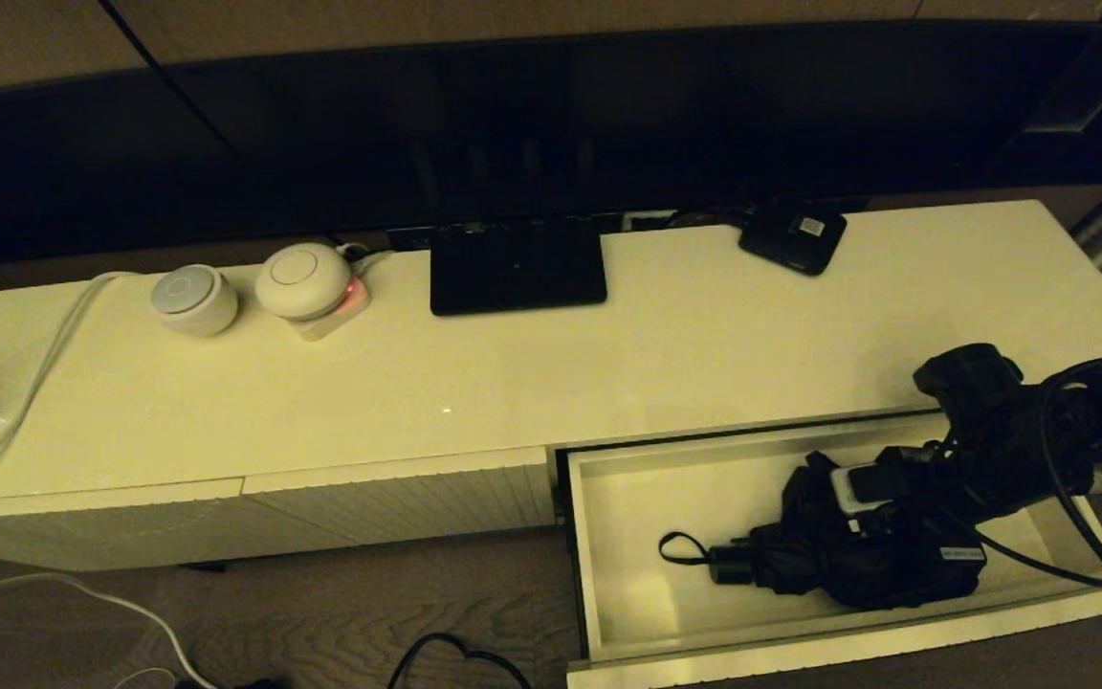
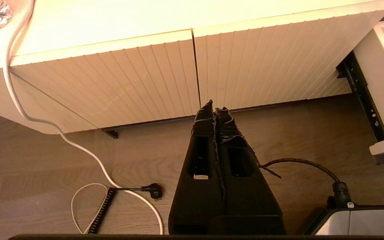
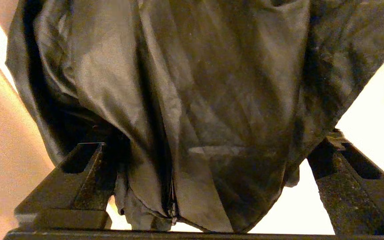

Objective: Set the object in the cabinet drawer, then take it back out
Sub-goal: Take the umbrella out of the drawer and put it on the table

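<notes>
The umbrella [image 1: 857, 560] lies inside the pulled-out drawer [image 1: 628, 545], handle and wrist loop pointing toward the robot's left, resting on the drawer floor. The right gripper [image 3: 208, 160] straddles its baggy fabric with jaws spread wide on either side, gripping nothing, placed either to let go or to grasp. The left gripper [image 2: 214, 108] hangs parked over the floor before the ribbed panels [image 2: 145, 76], jaws pressed together and empty.

Umbrella [image 1: 838, 560] in the pulled-out drawer [image 1: 608, 574], right end of the cabinet [image 1: 513, 383].
Its handle [image 1: 731, 565] points left; the right gripper [image 1: 881, 531] sits over it. On the cabinet's far edge: stand [image 1: 517, 268] centre, small box [image 1: 793, 236] right.
</notes>
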Controlling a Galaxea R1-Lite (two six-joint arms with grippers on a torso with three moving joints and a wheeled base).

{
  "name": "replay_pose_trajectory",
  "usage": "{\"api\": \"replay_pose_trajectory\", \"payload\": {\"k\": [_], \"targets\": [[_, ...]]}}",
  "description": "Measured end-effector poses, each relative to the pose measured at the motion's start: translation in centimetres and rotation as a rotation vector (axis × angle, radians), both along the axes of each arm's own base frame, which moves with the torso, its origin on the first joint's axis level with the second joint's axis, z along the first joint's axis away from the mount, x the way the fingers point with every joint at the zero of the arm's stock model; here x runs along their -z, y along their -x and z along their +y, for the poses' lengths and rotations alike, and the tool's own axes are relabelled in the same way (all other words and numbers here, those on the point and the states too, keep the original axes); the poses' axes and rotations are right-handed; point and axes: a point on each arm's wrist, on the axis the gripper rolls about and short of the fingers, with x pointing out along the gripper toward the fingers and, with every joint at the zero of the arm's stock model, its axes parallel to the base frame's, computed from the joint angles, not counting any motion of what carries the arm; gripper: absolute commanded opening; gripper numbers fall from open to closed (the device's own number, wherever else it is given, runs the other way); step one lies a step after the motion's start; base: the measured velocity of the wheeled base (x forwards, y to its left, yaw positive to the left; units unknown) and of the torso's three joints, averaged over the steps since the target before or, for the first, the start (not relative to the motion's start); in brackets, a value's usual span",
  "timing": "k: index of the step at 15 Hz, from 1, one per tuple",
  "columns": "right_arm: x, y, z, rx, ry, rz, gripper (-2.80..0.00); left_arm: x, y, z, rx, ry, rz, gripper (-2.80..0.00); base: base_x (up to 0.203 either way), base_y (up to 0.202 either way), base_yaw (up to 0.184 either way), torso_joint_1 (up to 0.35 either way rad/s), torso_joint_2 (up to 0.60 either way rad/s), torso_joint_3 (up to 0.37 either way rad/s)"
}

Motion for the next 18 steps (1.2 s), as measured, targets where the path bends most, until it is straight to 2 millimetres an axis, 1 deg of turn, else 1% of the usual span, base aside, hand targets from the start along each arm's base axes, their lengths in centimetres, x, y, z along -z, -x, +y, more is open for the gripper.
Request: {"api": "replay_pose_trajectory", "payload": {"k": [9,15,18], "targets": [[0.1,0.3,0.1,-0.002,-0.001,0.012,-2.8,0.0,0.0,0.0,0.0,0.0,0.0,-2.8,0.0,0.0,0.0,0.0,0.0,0.0],[-0.4,0.7,0.1,-0.001,-0.002,-0.006,-2.8,0.0,0.0,0.0,0.0,0.0,0.0,-2.8,0.0,0.0,0.0,0.0,0.0,0.0],[-1.4,1.4,0.1,-0.002,-0.001,-0.029,-2.8,0.0,0.0,0.0,0.0,0.0,0.0,-2.8,0.0,0.0,0.0,0.0,0.0,0.0]]}}
